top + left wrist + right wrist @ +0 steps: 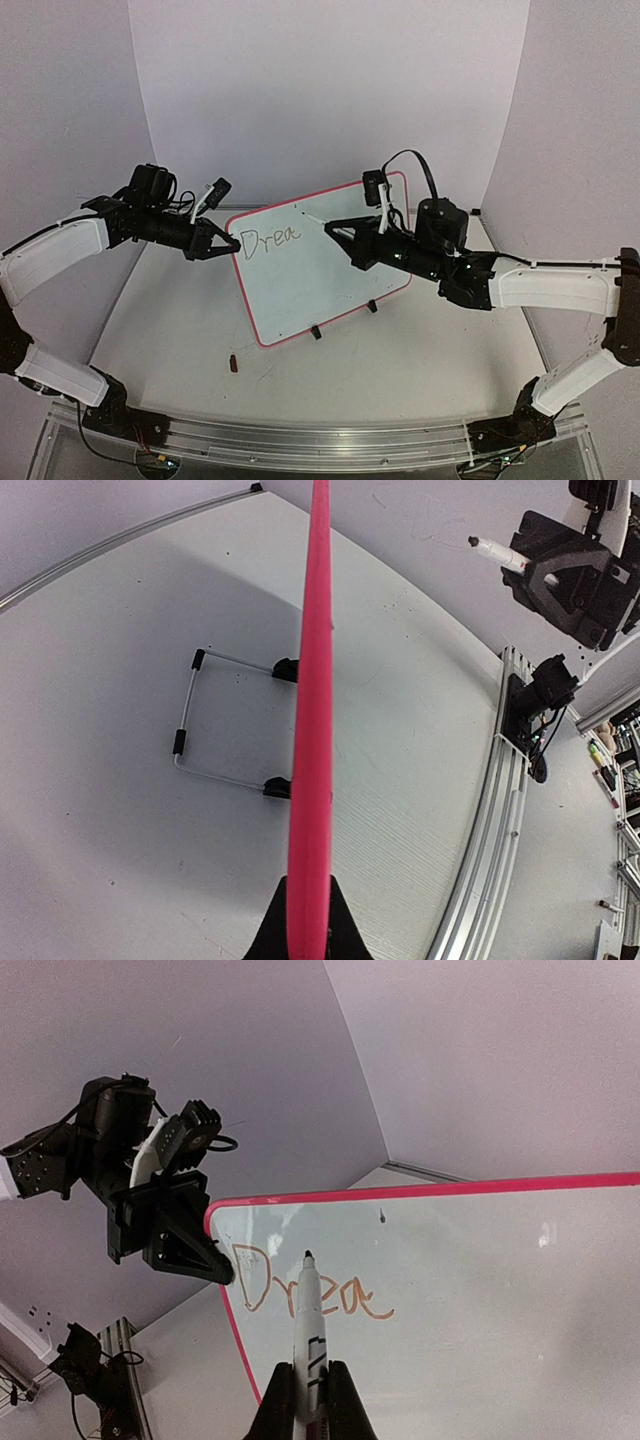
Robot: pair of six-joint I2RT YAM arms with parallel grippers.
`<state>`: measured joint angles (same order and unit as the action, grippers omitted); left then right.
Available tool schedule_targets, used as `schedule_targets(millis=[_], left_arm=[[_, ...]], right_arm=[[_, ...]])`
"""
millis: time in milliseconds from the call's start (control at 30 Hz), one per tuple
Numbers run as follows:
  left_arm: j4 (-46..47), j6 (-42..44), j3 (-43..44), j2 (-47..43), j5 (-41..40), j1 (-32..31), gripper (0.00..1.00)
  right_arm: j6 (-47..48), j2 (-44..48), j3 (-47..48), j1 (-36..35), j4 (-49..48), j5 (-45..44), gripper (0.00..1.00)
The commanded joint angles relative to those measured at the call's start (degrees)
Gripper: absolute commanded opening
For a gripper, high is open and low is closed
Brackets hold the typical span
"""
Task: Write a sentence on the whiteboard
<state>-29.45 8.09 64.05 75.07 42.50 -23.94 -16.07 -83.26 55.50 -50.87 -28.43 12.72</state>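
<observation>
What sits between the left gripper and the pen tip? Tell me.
The handwritten letters "Drea" on the whiteboard, plus a little bare white surface before the pen. The left gripper clamps the board's edge; the top view shows it best.

The small glossy white rectangular whiteboard (320, 285) has a thin red frame and black feet; the slanted handwritten letters (272, 240) read dark from above, orange-brown up close; the slim marker pen (310, 1330) is white, black-tipped
</observation>
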Motion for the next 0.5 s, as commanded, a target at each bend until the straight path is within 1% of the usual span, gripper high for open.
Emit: schedule_targets(millis=[0, 233, 467], left_arm=[[-1.58, 1.49, 0.56, 0.68, -0.67, -0.53, 0.0], [-1.73, 1.51, 0.55, 0.53, -0.81, -0.53, 0.0], [-1.79, 1.57, 0.55, 0.38, -1.03, -0.5, 0.0]], right_arm=[[-0.17, 0.71, -0.59, 2.78, -0.48, 10.32, 0.0], [-2.22, -0.45, -1.17, 7.29, -0.45, 18.65, 0.0], [-2.74, -2.4, 0.2, 8.49, 0.0, 18.22, 0.0]])
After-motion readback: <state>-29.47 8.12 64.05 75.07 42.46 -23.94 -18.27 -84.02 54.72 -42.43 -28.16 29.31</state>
